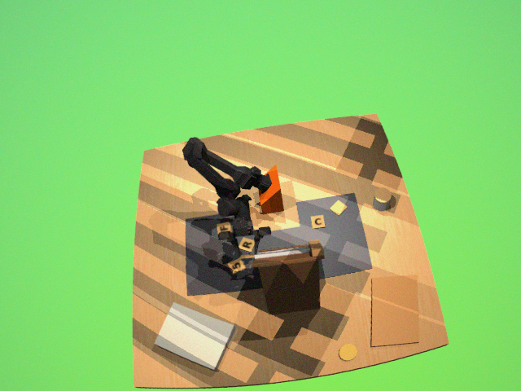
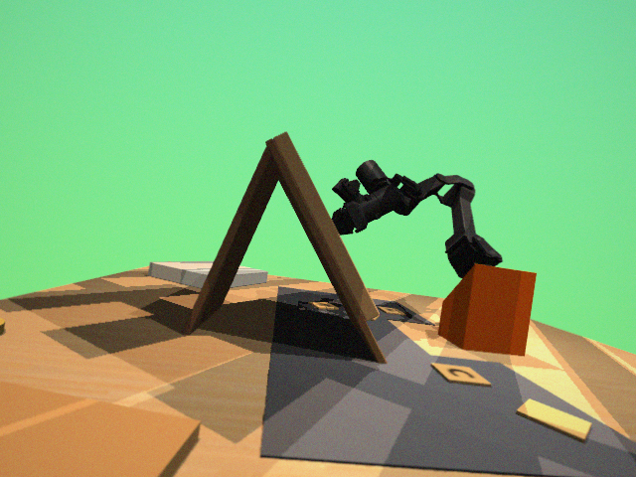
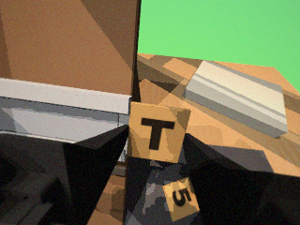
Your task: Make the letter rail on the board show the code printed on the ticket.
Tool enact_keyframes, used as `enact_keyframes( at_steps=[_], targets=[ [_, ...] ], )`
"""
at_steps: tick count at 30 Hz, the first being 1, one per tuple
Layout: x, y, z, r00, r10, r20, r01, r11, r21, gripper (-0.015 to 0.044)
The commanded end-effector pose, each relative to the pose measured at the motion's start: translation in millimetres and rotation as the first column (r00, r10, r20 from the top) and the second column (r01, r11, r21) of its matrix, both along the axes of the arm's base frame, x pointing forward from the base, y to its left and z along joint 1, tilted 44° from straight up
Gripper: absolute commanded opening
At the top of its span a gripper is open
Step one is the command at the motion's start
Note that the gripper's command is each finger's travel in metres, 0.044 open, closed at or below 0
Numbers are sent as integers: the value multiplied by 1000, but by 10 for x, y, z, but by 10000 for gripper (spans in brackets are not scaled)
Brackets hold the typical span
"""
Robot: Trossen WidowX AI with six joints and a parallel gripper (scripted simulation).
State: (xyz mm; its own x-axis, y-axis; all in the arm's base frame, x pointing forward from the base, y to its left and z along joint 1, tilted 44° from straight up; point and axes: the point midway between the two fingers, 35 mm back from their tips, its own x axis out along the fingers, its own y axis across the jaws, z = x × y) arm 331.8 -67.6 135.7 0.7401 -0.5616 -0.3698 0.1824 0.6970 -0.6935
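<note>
My gripper (image 3: 156, 132) (image 1: 247, 255) is shut on the T tile (image 3: 164, 153), which faces the wrist camera, letter upright. Its left edge is right by the open end of the rail (image 3: 61, 96) (image 1: 282, 253) on the brown board (image 3: 70, 47) (image 1: 292, 290) (image 2: 318, 226); touching or apart, I cannot tell. No tile shows in the visible part of the rail. The R tile (image 1: 247, 243), F tile (image 1: 224, 228) and 5 tile (image 1: 236, 265) (image 3: 182, 199) lie below the arm. The C tile (image 1: 317, 221) (image 2: 460, 374) lies right of them. I cannot make out the ticket.
A blank yellowish tile (image 1: 338, 207) (image 2: 555, 418) lies on the dark mat (image 1: 344, 262) (image 2: 328, 425). An orange wedge (image 1: 272, 202) (image 2: 493, 313) stands by the arm's base. A pale slab (image 1: 193, 336) (image 3: 239, 94), a grey cylinder (image 1: 382, 203), a yellow disc (image 1: 348, 351) and a flat tan panel (image 1: 394, 311) are around.
</note>
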Motion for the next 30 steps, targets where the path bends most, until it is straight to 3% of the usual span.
enact_keyframes(
  at_steps=[1, 30],
  targets=[
    [-6, 12, -35, 1000, -5, -2, 5, 1000, 2, 0],
    [21, 114, -136, 1000, -5, -2, 5, 1000, 2, 0]
  ],
)
